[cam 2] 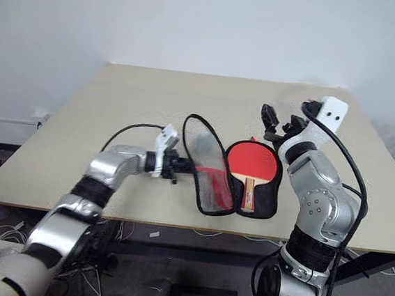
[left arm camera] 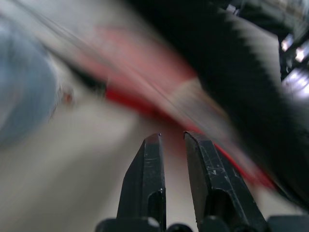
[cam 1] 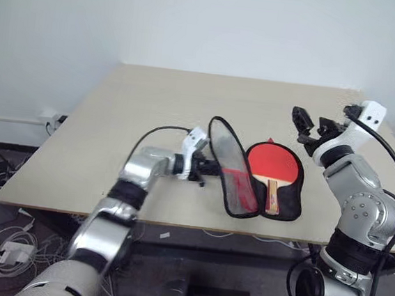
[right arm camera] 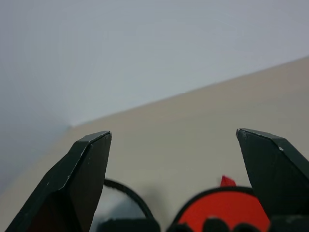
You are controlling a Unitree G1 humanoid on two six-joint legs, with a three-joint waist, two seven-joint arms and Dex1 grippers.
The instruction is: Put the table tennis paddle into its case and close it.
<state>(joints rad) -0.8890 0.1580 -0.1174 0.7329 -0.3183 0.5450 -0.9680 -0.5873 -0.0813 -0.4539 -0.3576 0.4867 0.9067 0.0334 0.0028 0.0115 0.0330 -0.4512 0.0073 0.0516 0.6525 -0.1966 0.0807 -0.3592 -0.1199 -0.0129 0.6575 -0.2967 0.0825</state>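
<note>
Head cam: paddle (cam 1: 273, 165) below R end effector (cam 1: 310, 124)

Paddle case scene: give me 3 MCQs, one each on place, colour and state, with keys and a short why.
1. Where does the table tennis paddle lie?
A. On the bare table, apart from the case
B. On the right half of the opened case
C. In the right gripper

2. What colour is the paddle's face?
A. Red
B. Blue
C. Green

3. How does the case stand?
A. Zipped shut
B. Folded under the table
C. Open, its left flap raised

Key:
1 B: the red face and wooden handle rest on the black lining of the half that lies flat on the table.
2 A: the round rubber shows red in both eye views.
3 C: the flap with the clear panel stands up beside the left gripper, while the right gripper hangs open above and apart.
</note>
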